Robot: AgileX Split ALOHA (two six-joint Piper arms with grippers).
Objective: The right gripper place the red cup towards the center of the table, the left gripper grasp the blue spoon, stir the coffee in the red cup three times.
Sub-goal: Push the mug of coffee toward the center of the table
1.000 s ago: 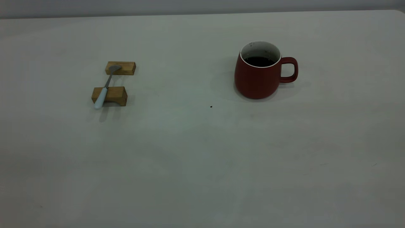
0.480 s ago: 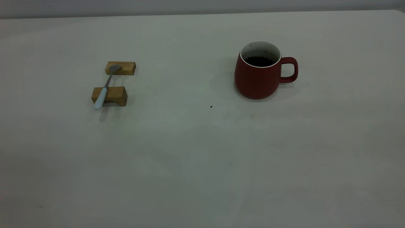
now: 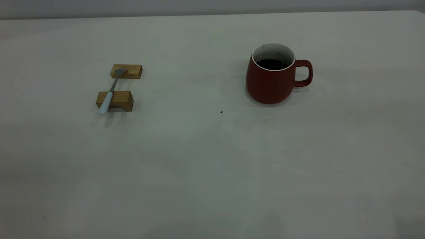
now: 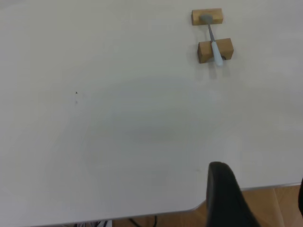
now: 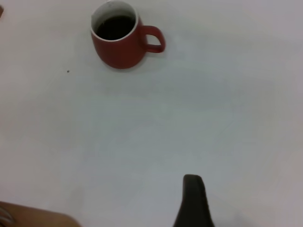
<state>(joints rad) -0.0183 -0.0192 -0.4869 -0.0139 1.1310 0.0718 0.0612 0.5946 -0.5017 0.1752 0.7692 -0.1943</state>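
The red cup (image 3: 269,84) stands upright at the right of the table (image 3: 199,159), handle pointing right, with dark coffee (image 3: 272,64) inside. The blue spoon (image 3: 109,94) lies across two wooden blocks at the left. No gripper shows in the exterior view. In the left wrist view my left gripper (image 4: 260,182) hangs open and empty over the table's near edge, far from the spoon (image 4: 213,40). My right gripper (image 5: 251,201) shows a single dark finger (image 5: 194,201) with nothing close beside it, well short of the cup (image 5: 120,47).
Two tan wooden blocks (image 3: 126,71) (image 3: 116,100) carry the spoon. A tiny dark speck (image 3: 221,112) lies near the table's middle. Wooden floor (image 4: 274,208) shows beyond the table edge under the left gripper. A wide stretch of bare table separates spoon and cup.
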